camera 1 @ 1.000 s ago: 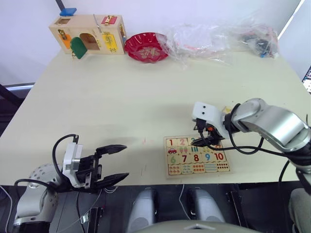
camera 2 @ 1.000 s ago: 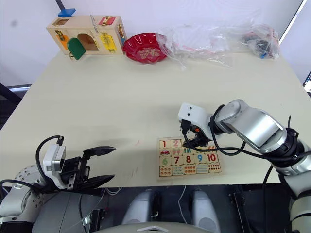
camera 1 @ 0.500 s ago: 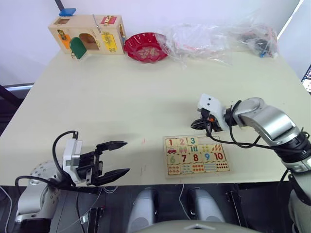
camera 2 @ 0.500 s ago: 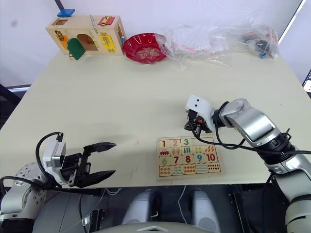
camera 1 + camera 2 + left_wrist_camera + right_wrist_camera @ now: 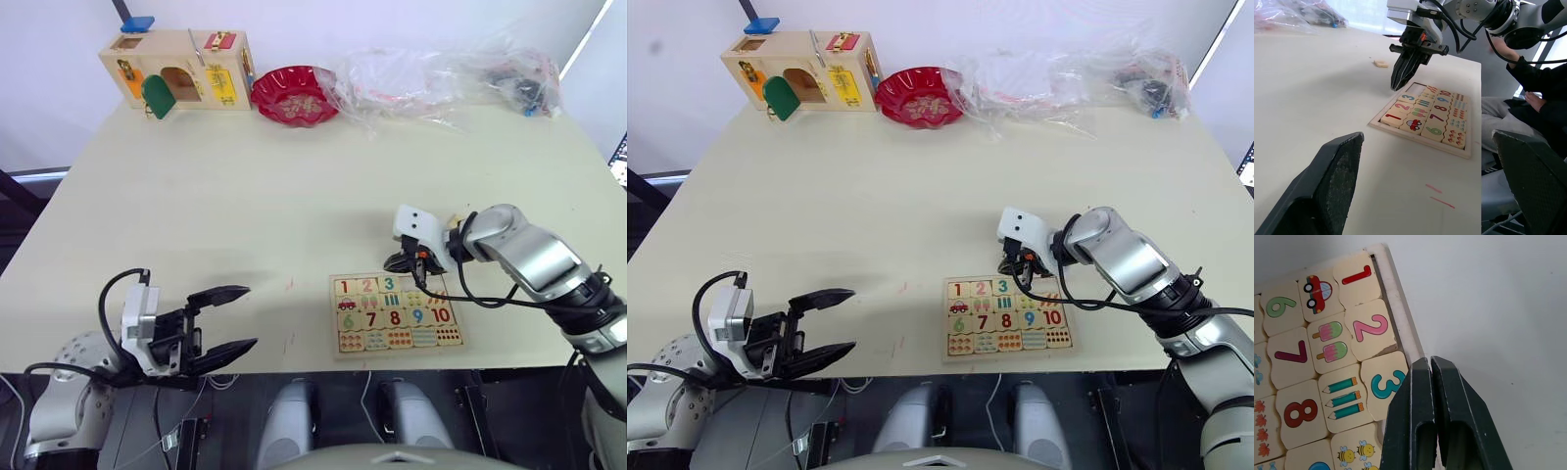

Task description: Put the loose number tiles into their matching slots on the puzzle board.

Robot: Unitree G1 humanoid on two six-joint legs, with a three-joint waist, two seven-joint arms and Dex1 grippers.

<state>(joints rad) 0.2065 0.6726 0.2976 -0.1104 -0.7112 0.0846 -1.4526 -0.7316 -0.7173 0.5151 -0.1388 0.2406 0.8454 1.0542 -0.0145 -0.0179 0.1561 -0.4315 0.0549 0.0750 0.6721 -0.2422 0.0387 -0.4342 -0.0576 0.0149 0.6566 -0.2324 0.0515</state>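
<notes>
Cream table (image 5: 245, 206) — colourful puzzle board (image 5: 396, 313)

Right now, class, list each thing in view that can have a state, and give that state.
puzzle board: flat on table, tiles 1, 2, 3 seated in top row
loose tile: lying on table beyond the board
left gripper: open, empty
right gripper: shut, empty, at board's top edge by tile 3
wooden box: green door open
</notes>
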